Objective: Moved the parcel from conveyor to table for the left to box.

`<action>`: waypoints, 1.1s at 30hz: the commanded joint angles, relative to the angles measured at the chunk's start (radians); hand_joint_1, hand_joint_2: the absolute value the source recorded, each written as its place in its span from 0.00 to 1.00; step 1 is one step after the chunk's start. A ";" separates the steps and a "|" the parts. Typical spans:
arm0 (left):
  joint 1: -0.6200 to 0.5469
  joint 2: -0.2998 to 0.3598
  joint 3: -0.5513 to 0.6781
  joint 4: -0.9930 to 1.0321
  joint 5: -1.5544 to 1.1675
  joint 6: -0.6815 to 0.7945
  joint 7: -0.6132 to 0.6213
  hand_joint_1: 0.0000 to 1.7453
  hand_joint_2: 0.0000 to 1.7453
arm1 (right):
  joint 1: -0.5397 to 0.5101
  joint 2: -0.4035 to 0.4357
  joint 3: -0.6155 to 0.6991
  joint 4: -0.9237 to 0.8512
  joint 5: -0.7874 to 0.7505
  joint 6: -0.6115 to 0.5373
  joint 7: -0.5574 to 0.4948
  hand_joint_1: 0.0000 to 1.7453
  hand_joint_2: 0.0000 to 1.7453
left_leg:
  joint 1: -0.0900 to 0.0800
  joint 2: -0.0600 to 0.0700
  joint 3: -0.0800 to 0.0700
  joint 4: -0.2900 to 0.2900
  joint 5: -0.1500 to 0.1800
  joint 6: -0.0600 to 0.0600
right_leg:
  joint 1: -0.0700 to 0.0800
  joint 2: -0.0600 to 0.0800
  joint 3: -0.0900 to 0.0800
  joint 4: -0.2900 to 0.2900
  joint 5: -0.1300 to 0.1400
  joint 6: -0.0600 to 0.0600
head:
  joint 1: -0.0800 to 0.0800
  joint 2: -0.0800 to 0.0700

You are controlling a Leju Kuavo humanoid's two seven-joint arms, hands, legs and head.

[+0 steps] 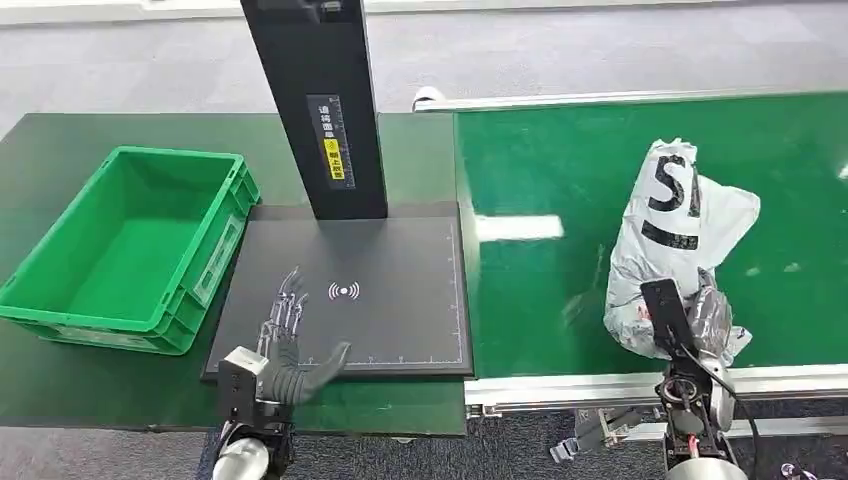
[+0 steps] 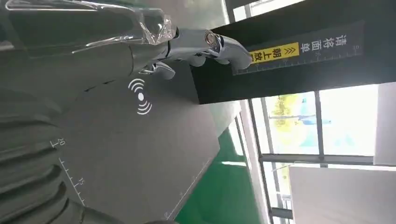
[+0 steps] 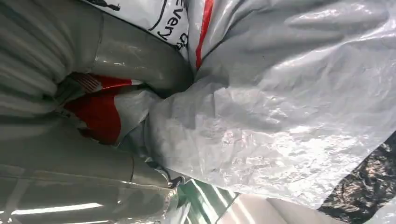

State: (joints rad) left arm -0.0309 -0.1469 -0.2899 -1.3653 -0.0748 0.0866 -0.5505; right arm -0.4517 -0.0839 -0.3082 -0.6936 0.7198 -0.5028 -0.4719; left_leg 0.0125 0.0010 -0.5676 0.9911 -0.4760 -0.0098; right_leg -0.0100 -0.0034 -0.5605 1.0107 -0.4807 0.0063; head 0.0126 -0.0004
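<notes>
Black post (image 1: 318,100) stands behind dark scanning mat (image 1: 380,300).

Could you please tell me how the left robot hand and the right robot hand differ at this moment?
The left robot hand lies flat with fingers spread over the black scanner mat, holding nothing; the right robot hand grips the grey plastic parcel. The left is over the table, the right over the green conveyor. Both reach forward.

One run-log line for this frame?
right robot hand: grips parcel on conveyor | left robot hand: open over black pad | green crate: empty
</notes>
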 commanded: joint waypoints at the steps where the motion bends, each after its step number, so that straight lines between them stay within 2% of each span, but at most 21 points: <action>1: -0.008 0.010 0.002 0.015 -0.021 0.057 -0.030 0.00 1.00 | 0.011 0.078 -0.138 -0.124 -0.258 -0.070 -0.116 1.00 1.00 | 0.000 0.001 0.000 -0.001 0.000 0.000 | 0.000 0.001 0.000 0.000 0.000 0.000 | 0.000 0.000; 4: -0.009 0.004 -0.020 -0.004 -0.091 0.223 -0.145 0.00 1.00 | 0.063 0.108 -0.142 -0.292 -0.552 -0.036 -0.198 1.00 1.00 | -0.001 0.000 -0.001 -0.001 0.000 0.000 | 0.000 0.000 -0.001 0.000 0.000 -0.001 | 0.000 0.000; 6: 0.001 0.025 -0.061 -0.085 -0.097 0.374 -0.148 0.00 1.00 | 0.085 0.137 -0.124 -0.415 -0.680 -0.074 -0.226 1.00 1.00 | -0.001 0.000 -0.001 0.000 0.000 0.000 | -0.001 -0.001 -0.002 0.000 0.000 -0.001 | 0.000 0.000; 7: 0.005 0.050 -0.106 -0.178 -0.078 0.475 -0.148 0.00 1.00 | 0.116 0.168 -0.109 -0.582 -0.715 -0.143 -0.226 1.00 1.00 | 0.000 0.001 -0.002 0.000 0.000 0.000 | 0.000 0.000 -0.002 0.001 0.000 0.000 | 0.000 0.000; 9: 0.006 0.081 -0.162 -0.249 -0.052 0.588 -0.148 0.00 1.00 | 0.138 0.191 -0.051 -0.695 -0.753 -0.172 -0.226 1.00 1.00 | -0.001 0.003 -0.005 0.002 -0.001 0.000 | -0.001 0.003 -0.006 0.003 0.000 -0.001 | 0.000 0.000; 11: 0.021 0.065 -0.134 -0.292 -0.085 0.612 -0.148 0.00 1.00 | 0.154 0.177 0.048 -0.751 -0.711 -0.195 -0.226 1.00 1.00 | -0.001 0.004 -0.005 0.002 -0.001 0.000 | -0.001 0.003 -0.007 0.004 0.000 -0.001 | 0.000 0.000; 13: 0.031 0.055 -0.117 -0.359 -0.031 0.612 -0.148 0.00 1.00 | 0.151 0.136 0.263 -0.769 -0.563 -0.195 -0.226 1.00 1.00 | -0.001 0.003 -0.004 0.001 -0.001 0.000 | -0.001 0.004 -0.006 0.002 0.000 -0.001 | 0.000 0.000; 15: 0.026 0.044 -0.070 -0.390 0.022 0.612 -0.148 0.00 1.00 | 0.111 0.149 0.467 -0.729 -0.202 -0.195 -0.226 1.00 1.00 | -0.001 0.008 -0.005 0.001 -0.001 0.000 | -0.001 0.008 -0.008 0.003 0.001 -0.001 | 0.000 0.000; 18: 0.020 0.032 -0.012 -0.374 0.035 0.612 -0.148 0.00 1.00 | 0.107 0.146 0.681 -0.643 0.100 -0.195 -0.226 1.00 1.00 | 0.000 0.016 -0.003 0.000 -0.001 0.000 | 0.000 0.014 -0.006 0.002 0.002 -0.001 | 0.000 0.000; 20: 0.019 0.036 -0.005 -0.364 0.052 0.607 -0.148 0.00 1.00 | 0.121 0.133 0.741 -0.648 0.186 -0.195 -0.226 1.00 1.00 | 0.001 0.015 0.000 -0.002 0.000 -0.001 | 0.002 0.013 -0.004 0.000 0.003 -0.002 | 0.000 0.000; 21: 0.027 0.035 0.011 -0.366 0.050 0.610 -0.148 0.00 1.00 | 0.136 0.101 0.817 -0.659 0.237 -0.195 -0.226 1.00 1.00 | 0.001 0.010 0.001 -0.002 0.000 -0.001 | 0.002 0.008 -0.003 0.000 0.002 -0.002 | 0.000 0.000; 24: 0.046 0.031 0.020 -0.388 0.057 0.611 -0.148 0.00 1.00 | 0.137 0.056 0.905 -0.643 0.227 -0.195 -0.226 1.00 1.00 | 0.002 0.002 0.000 -0.002 0.001 -0.001 | 0.002 0.001 -0.001 0.000 0.000 -0.001 | 0.000 0.000; 27: 0.053 0.023 0.028 -0.398 0.055 0.611 -0.148 0.00 1.00 | 0.121 0.027 0.952 -0.633 0.275 -0.195 -0.226 1.00 1.00 | 0.002 0.004 -0.001 -0.002 0.001 -0.001 | 0.002 0.002 -0.001 -0.001 0.000 -0.001 | 0.000 0.000; 29: 0.048 0.043 0.004 -0.389 0.061 0.605 -0.148 0.00 1.00 | 0.091 0.016 0.961 -0.605 0.397 -0.195 -0.226 1.00 1.00 | 0.001 0.003 -0.001 -0.002 0.001 0.000 | 0.002 0.002 -0.001 -0.001 0.001 -0.001 | 0.000 0.000; 30: 0.047 0.044 0.002 -0.391 0.058 0.608 -0.148 0.00 1.00 | 0.080 0.023 0.953 -0.578 0.406 -0.195 -0.226 1.00 1.00 | 0.001 0.002 -0.001 -0.002 0.001 -0.001 | 0.001 0.001 -0.001 0.000 0.000 -0.001 | 0.000 0.000; 32: 0.051 0.039 -0.002 -0.388 0.057 0.589 -0.148 0.00 1.00 | 0.007 0.035 0.954 -0.372 0.456 -0.195 -0.226 1.00 1.00 | 0.000 0.002 -0.001 -0.002 0.002 -0.001 | 0.001 0.001 -0.001 -0.001 0.001 -0.001 | 0.000 0.000; 33: 0.054 0.040 -0.007 -0.383 0.057 0.579 -0.148 0.00 1.00 | -0.073 0.053 1.001 -0.147 0.465 -0.190 -0.204 1.00 1.00 | 0.000 0.003 -0.001 -0.002 0.001 -0.001 | 0.001 0.002 -0.001 -0.001 0.001 -0.001 | 0.000 0.000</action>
State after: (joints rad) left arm 0.0137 -0.1270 -0.2975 -1.7609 -0.0210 0.6584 -0.6989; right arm -0.3086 -0.0004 0.5330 -1.3512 1.0851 -0.6973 -0.7000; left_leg 0.0131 0.0011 -0.5704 0.9905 -0.4750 -0.0111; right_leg -0.0092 -0.0042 -0.5628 1.0113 -0.4811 0.0054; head 0.0126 -0.0004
